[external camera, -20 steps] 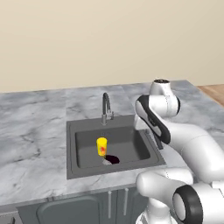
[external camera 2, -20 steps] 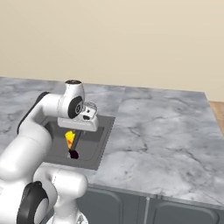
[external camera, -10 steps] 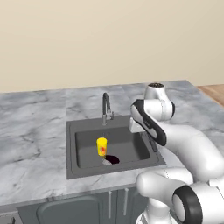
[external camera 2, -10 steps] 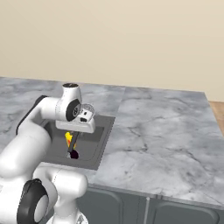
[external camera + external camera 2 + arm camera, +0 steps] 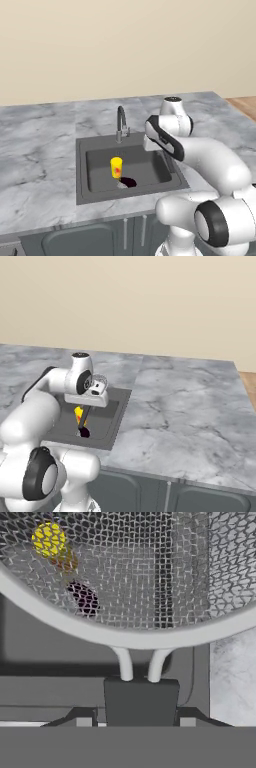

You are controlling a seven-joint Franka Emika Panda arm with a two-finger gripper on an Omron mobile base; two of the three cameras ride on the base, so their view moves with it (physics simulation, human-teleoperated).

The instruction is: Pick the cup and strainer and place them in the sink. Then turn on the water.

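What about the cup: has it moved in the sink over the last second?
No. In the left base view the cup stands at the same spot in the sink, just in front of the faucet, which has not shifted either.

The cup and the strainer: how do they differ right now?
The cup is bright yellow and solid; the strainer is grey see-through mesh with a pale rim. The cup stands upright in the sink; the strainer is held above the basin in the gripper. Both are over the sink.
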